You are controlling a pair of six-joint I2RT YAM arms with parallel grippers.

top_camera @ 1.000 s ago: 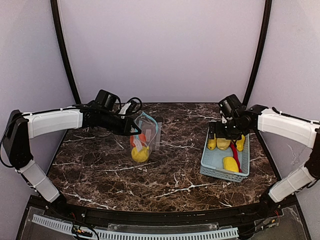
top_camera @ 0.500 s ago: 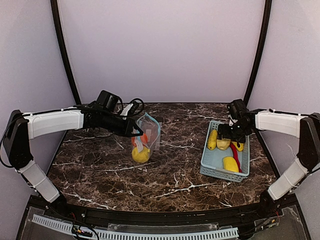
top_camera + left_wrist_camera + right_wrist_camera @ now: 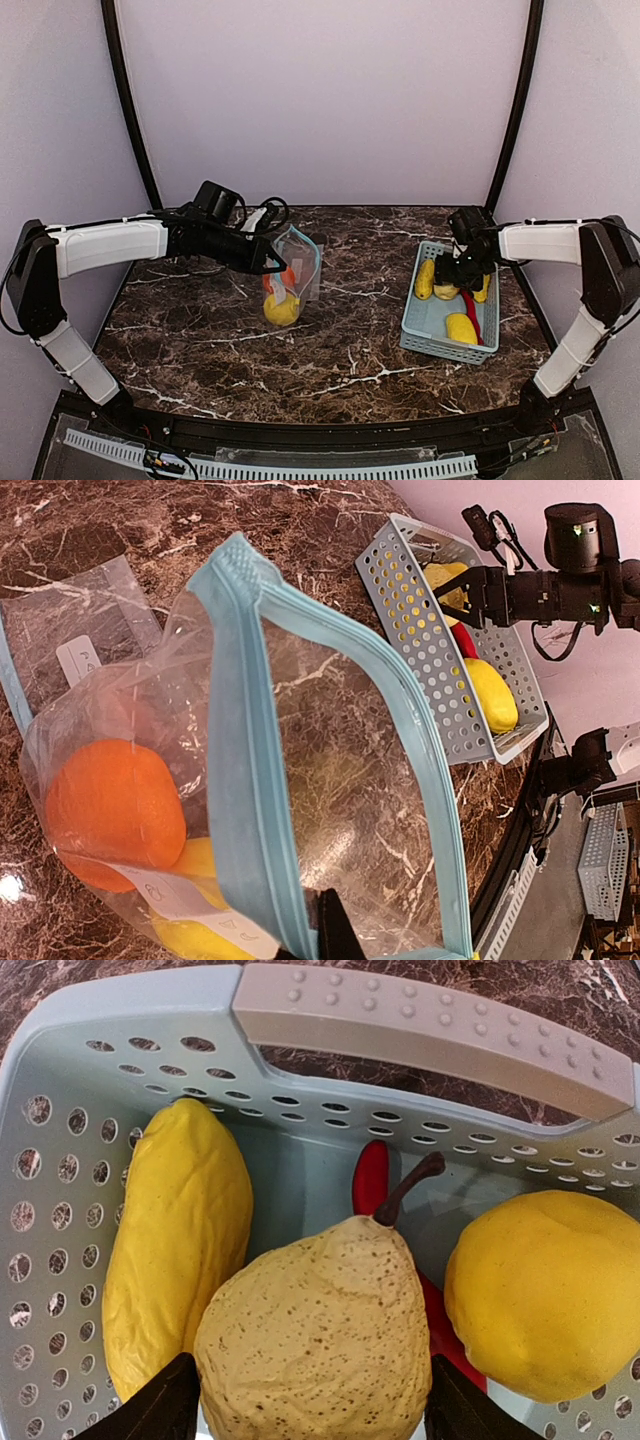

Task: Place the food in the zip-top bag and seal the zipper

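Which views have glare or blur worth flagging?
Left wrist: a white hotspot on the table, and the zip-top bag film hazes the orange. Right wrist: the pear is crisp, evenly lit; its own fingers are dark, soft. Top external: even light, faint sheen on marble.

Right gripper (image 3: 462, 282), formerly raised over the far end of the basket (image 3: 408, 322), has descended into it, and its arm now reaches lower and straighter. The jaws have narrowed and stand close on either side of the speckled pear (image 3: 315, 1330).
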